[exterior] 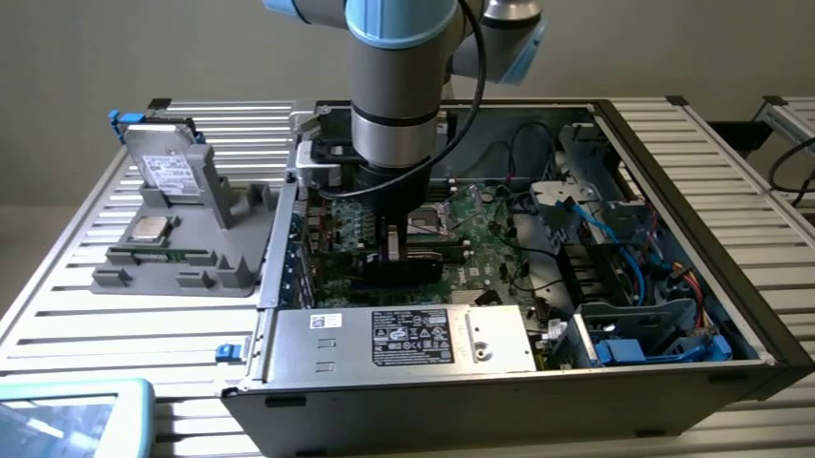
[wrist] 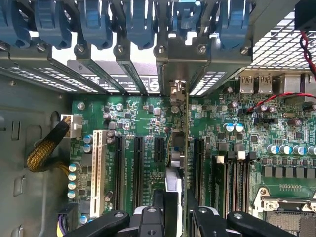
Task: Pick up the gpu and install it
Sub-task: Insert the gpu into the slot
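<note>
Wrist view: end effector (wrist: 176,207) pinches the gpu (wrist: 178,148) edge-on, its faces hidden, over the motherboard (wrist: 138,118).

A plain beige wall (exterior: 153,48) stands behind a bench (exterior: 76,286) of ribbed silvery metal slats, evenly lit with soft shadows. A second slatted surface (exterior: 796,119) sits at the exterior view's right, slightly apart

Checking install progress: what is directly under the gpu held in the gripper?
Under the gpu, seen edge-on in the gripper, lies the green motherboard with its black expansion slots. The slot right beneath the card is covered by the card itself, so seating cannot be judged.
</note>
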`<act>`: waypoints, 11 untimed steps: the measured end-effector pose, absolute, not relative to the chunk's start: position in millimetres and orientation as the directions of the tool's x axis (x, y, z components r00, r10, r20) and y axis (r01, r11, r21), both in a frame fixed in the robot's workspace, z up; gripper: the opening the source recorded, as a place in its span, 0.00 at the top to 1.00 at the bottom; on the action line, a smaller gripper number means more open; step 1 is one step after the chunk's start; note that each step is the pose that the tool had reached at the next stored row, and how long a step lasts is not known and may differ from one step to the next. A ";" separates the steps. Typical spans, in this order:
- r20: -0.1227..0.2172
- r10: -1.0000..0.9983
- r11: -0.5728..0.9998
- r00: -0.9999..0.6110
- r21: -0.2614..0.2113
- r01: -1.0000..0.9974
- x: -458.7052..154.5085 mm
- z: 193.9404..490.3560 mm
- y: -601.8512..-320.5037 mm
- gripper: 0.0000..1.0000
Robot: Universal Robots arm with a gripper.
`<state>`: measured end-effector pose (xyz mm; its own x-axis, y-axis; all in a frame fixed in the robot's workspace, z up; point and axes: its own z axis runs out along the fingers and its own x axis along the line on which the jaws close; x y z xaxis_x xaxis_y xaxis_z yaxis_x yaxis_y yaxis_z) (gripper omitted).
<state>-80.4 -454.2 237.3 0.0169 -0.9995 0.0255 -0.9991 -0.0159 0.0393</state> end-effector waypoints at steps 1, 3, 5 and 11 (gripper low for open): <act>0.025 -1.000 -0.016 0.017 0.039 -0.999 -80.7 237.2 -454.2 0.73; 0.026 -1.000 -0.016 0.017 0.039 -0.999 -80.7 237.3 -454.2 0.73; 0.026 -1.000 -0.016 0.017 0.039 -0.999 -80.7 237.3 -454.2 0.73; 0.026 -1.000 -0.016 0.017 0.040 -0.999 -80.7 237.3 -454.2 0.73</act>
